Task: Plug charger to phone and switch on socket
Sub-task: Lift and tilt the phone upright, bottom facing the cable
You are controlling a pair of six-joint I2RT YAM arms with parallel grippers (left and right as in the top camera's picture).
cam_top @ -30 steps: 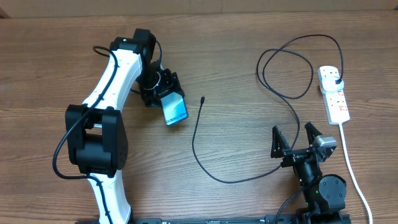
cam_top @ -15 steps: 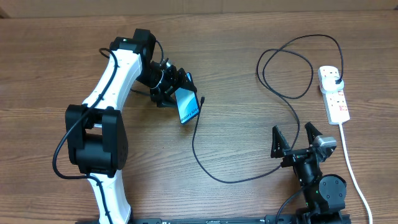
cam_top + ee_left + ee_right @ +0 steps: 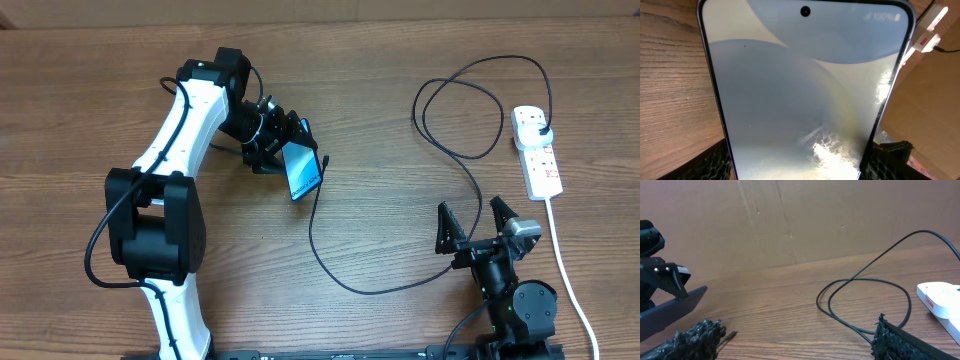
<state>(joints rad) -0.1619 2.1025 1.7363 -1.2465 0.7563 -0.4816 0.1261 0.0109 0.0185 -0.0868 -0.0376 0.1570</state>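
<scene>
Left gripper (image 3: 288, 156): jaws set fairly wide, clamped on the phone (image 3: 304, 174). Pads (image 3: 715, 162) press both long edges near the middle, with the lit screen tilted up off the table (image 3: 400, 320). Front-camera end points away from the jaws; port not in view, probably at the opposite end.

Likely light but rigid, with slick glass and a smooth frame. Prone to pivot or slip if pushed at either end, so best held by the edges, as here.

Just beside the phone's right edge, the small plug tip of the charger (image 3: 312, 225); touching or a hair apart, cannot tell. Thin and limp, apt to skid or buckle under a push; best pinched right behind the tip.

Farther right, cable loops up to the socket (image 3: 540, 160), black plug seated there.

Right gripper (image 3: 477, 222): fully spread, empty, near the cable's lower bend, well apart from tip and phone.
</scene>
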